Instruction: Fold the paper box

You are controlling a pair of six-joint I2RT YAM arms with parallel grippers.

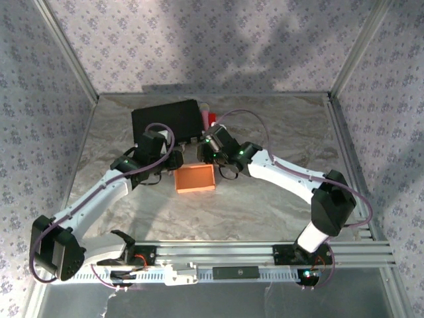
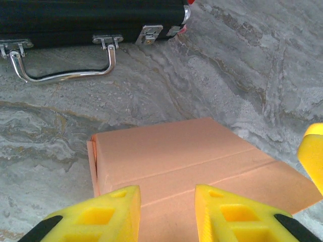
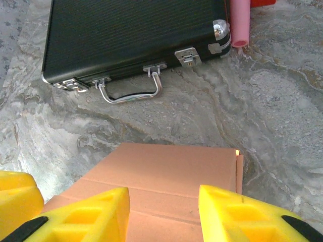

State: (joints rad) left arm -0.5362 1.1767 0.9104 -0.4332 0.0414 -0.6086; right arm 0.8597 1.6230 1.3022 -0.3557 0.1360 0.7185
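The paper box [image 1: 195,179] is a small light-orange box lying at mid-table, its top open with creases showing. My left gripper [image 1: 171,163] is at the box's left end and my right gripper [image 1: 222,167] at its right end. In the left wrist view the yellow fingers [image 2: 113,212] stand apart above the box top [image 2: 176,156], nothing between them; the left gripper [image 2: 168,194] is open. The right wrist view has the right gripper [image 3: 164,194] likewise open over the box [image 3: 166,166]. A side flap [image 3: 239,171] stands slightly off the box's end.
A black case [image 1: 165,120] with a metal handle [image 3: 132,95] lies just behind the box. A pink tube [image 3: 239,20] and a red thing [image 1: 211,119] sit at the case's right end. Patterned walls enclose the marbled table [image 1: 278,132].
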